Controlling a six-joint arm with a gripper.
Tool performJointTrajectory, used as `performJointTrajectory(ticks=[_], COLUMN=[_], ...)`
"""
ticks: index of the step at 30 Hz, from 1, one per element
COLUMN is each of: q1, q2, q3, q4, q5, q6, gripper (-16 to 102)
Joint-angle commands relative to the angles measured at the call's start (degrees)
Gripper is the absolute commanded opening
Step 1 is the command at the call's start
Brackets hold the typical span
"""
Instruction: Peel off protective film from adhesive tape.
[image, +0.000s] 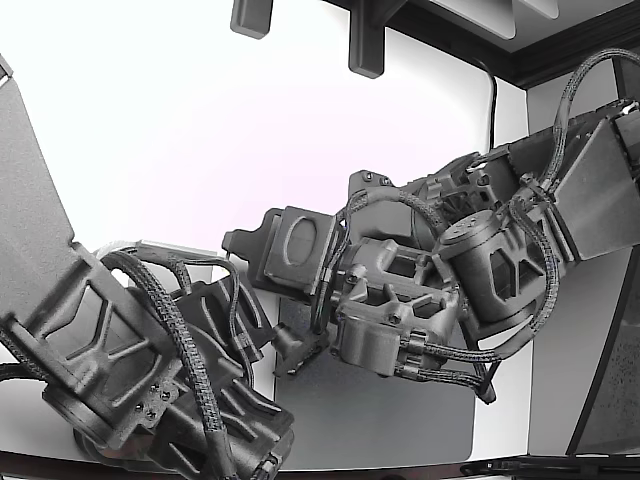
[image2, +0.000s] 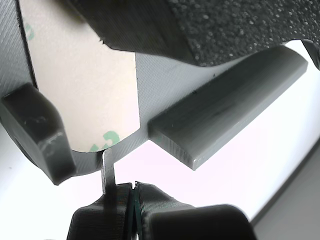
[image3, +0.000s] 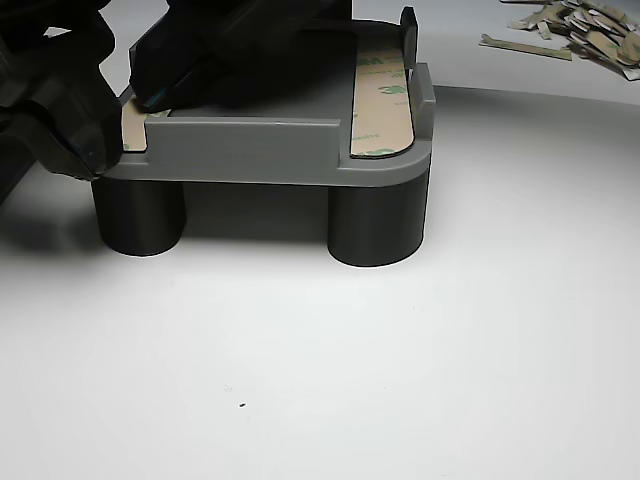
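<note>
A grey plastic part (image3: 250, 150) stands on two dark round legs. Two tan film strips with green print lie on it. One strip (image3: 382, 100) is bare at the other view's right. The second strip (image3: 132, 125) is mostly under dark gripper bodies. In the wrist view this film (image2: 85, 90) lies flat on the part (image2: 165, 85). My gripper (image2: 134, 194) sits just off the part's edge by the film's rounded corner, jaws closed together. A thin grey sliver (image2: 108, 172) rises from it to the film's edge. I cannot tell whether film is pinched.
A second dark arm (image: 120, 350) reaches onto the part (image: 400, 420) from the exterior view's left. A dark block (image2: 37, 130) and a rough dark foam pad (image2: 240, 25) press on the part. A pile of peeled film scraps (image3: 585, 25) lies on the white table (image3: 350, 370).
</note>
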Motion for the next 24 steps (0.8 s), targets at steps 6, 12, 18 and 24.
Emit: performJointTrajectory(ticks=[6,12,18,24], q1=[-0.4,-0.4,-0.4,0.0], q2=[0.8,0.7,0.7,0.5], q3=[-2.0,-2.0,-2.0,-2.2], q4=[-0.1,-0.3,-0.3,-0.4], q5=[0.2,0.2,0.2,0.4], q6=[-0.1,0.0,0.1,0.4], gripper=[-11,-11,-11,-11])
